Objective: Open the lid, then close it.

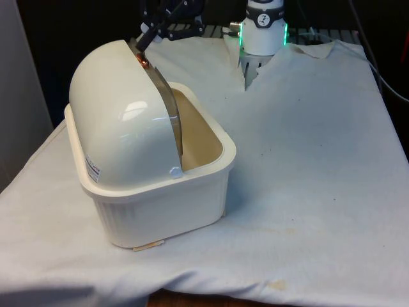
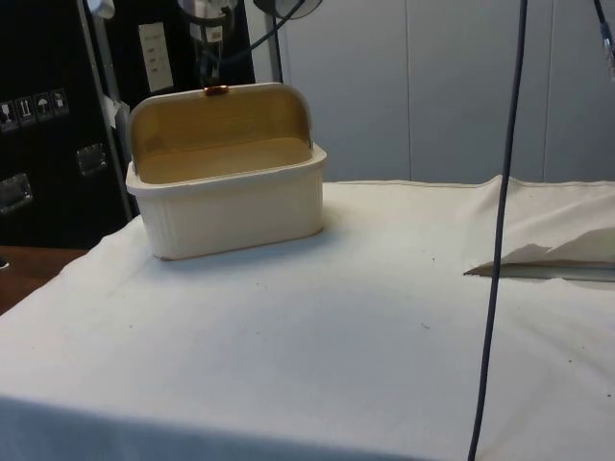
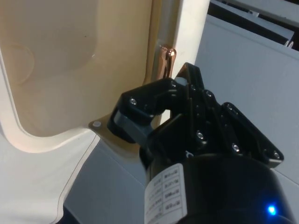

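jaws at the raised lid's handle

the gripper sits just above the copper handle on the lid edge, bread box open below; jaw grip cannot be told.

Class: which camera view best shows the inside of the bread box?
The side view: the bread box faces it, its tan interior open under the raised lid. The front view gives the lid's white back and part of the cavity; the wrist view, a broad part of the interior.
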